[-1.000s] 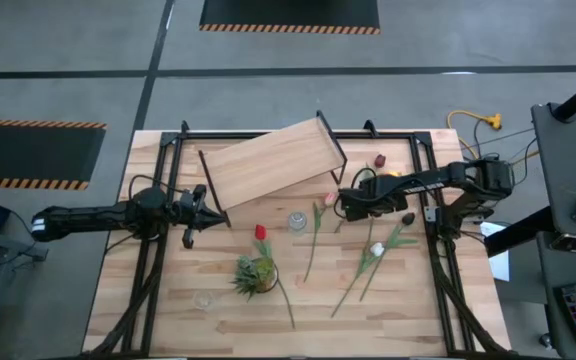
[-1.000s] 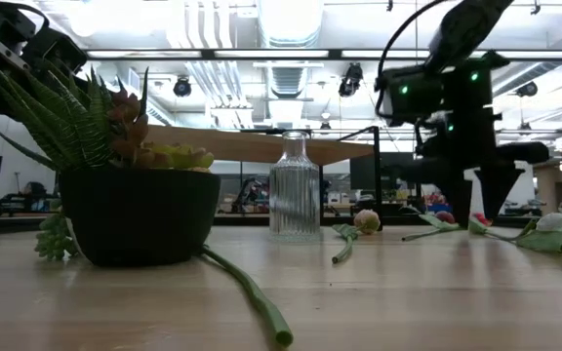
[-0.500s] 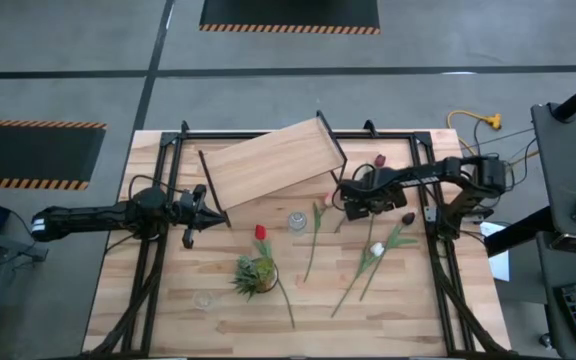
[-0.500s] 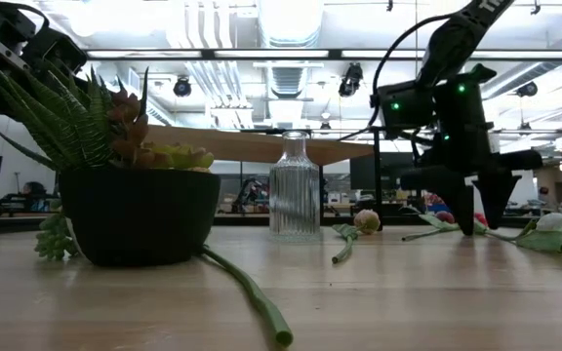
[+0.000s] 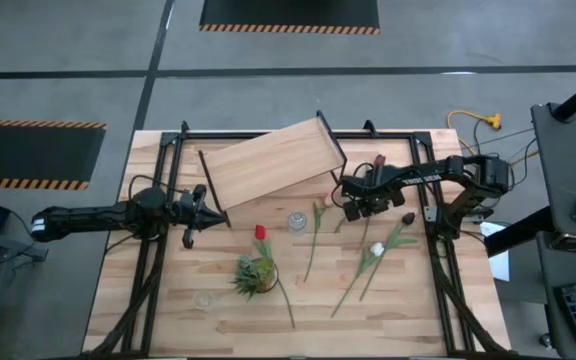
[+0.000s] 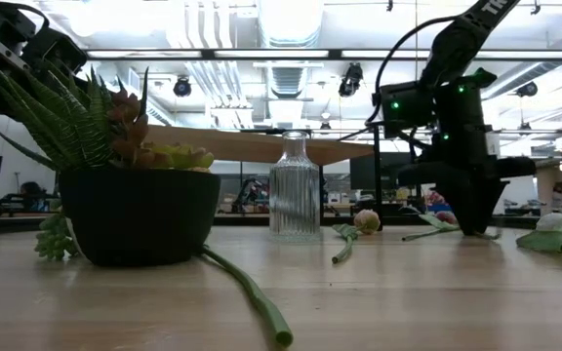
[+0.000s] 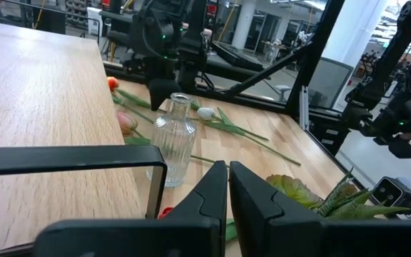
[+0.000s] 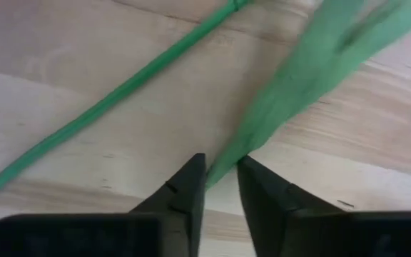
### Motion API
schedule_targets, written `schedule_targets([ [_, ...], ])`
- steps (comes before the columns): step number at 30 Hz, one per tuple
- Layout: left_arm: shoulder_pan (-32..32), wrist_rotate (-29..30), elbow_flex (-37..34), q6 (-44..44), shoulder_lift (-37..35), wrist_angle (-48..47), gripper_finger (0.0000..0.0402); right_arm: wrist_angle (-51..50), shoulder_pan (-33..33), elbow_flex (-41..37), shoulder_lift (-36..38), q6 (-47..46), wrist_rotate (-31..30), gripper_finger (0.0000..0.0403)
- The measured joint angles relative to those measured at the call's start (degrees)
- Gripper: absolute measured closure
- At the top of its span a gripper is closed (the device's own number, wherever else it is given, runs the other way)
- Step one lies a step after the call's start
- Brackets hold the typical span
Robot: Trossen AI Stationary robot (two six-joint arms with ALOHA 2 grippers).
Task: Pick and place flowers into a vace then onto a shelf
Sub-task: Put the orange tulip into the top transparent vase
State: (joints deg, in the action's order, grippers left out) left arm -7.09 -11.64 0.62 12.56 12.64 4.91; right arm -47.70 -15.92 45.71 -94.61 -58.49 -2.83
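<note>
Right hand [image 8: 221,175] pinching flower leaf [image 8: 312,71] (on table) — left hand [image 7: 228,187] shut

Workshop surroundings of a wooden bench [image 5: 168,310].
Grey concrete floor [image 5: 268,60] with two black mats edged in orange-and-black hazard stripes [image 5: 290,14]; a yellow cable [image 5: 473,121] lies off the bench's far right corner. Ceiling light fixtures [image 6: 291,24] and ducts hang over distant workstations.

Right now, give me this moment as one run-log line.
right gripper: down at table, closing on flower leaf | left gripper: shut, idle beside shelf | vase: empty, upright
</note>
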Motion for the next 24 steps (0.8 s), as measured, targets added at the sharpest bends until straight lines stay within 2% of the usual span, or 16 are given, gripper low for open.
schedule_targets([
  [6, 0.00, -0.01, 0.00, 0.00, 0.00, 0.00, 0.0401, 0.13, 0.02, 0.00, 0.00, 1.76, 0.11, 0.0390],
  [14, 0.00, 0.00, 0.00, 0.00, 0.00, 0.00, 0.0401, -2.96, 0.02, -1.01, 4.39, 2.12, 0.00, 0.0394],
  [24, 0.00, 0.00, 0.00, 0.00, -0.02, 0.00, 0.0401, -6.29, 1.90, -0.76, 16.85, 0.16, -0.86, 0.0394],
])
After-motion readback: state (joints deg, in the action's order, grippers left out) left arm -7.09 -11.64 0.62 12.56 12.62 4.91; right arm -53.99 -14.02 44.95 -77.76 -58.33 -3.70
